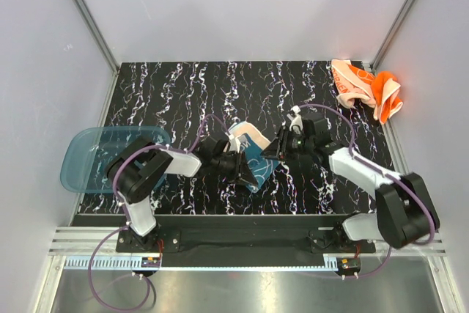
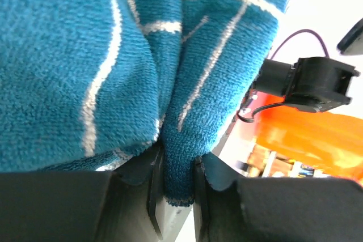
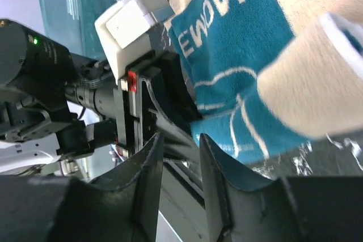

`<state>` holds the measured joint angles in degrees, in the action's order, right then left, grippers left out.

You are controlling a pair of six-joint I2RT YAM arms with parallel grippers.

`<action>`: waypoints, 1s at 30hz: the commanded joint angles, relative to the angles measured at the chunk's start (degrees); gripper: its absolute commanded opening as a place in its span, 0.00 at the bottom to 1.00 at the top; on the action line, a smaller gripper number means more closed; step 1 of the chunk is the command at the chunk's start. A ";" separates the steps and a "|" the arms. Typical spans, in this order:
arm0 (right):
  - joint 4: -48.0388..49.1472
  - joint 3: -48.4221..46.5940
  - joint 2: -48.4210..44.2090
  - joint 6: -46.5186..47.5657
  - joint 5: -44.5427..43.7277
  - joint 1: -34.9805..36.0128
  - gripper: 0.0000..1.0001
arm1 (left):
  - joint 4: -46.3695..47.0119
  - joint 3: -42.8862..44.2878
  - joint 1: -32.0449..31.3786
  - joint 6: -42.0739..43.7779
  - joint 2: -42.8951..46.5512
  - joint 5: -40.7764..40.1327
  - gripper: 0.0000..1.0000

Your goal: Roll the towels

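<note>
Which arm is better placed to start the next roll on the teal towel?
Right, probably. The left gripper is clamped on a fold of the teal towel, while the right gripper sits beside it, jaws apart and empty, free to take the cloth.

Both arms crowd the near middle of the table (image 1: 183,86). There the left gripper (image 1: 245,171) pinches the teal towel (image 1: 253,153), and the right gripper (image 1: 277,148) sits just beside it, with only a thin gap between the two. The far strip of the tabletop lies bare, the widest passage on offer. A blue tray (image 1: 80,159) blocks the left edge, and the orange towel (image 1: 366,89) fills the far right corner, hemmed in by the walls (image 1: 242,5).
</note>
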<state>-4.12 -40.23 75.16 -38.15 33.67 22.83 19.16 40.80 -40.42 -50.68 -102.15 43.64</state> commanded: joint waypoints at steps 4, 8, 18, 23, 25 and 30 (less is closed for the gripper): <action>16.77 2.78 8.33 -3.43 2.29 0.90 0.35 | 7.21 -0.63 1.84 -7.68 -2.09 4.44 0.00; 19.49 2.96 12.64 -2.02 2.01 0.90 0.34 | 8.70 -1.51 2.98 -9.87 -2.79 5.40 0.00; 31.71 2.26 25.37 -2.72 3.94 -0.24 0.33 | 10.38 -3.09 5.88 -13.66 -4.46 7.34 0.01; 34.00 2.17 28.73 -1.67 4.30 -0.59 0.32 | 3.62 -2.13 6.59 -9.62 -3.94 5.32 0.08; 33.74 2.17 29.35 -0.70 4.12 -0.59 0.32 | 1.50 -1.95 6.67 -8.39 -3.85 4.44 0.11; 32.69 1.91 30.05 1.23 3.42 -0.59 0.31 | -3.58 -2.39 6.67 -5.85 -1.92 1.29 0.24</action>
<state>30.63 -37.93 102.76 -41.50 41.78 23.05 23.55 38.68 -34.26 -60.14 -106.10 48.56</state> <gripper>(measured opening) 0.310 0.229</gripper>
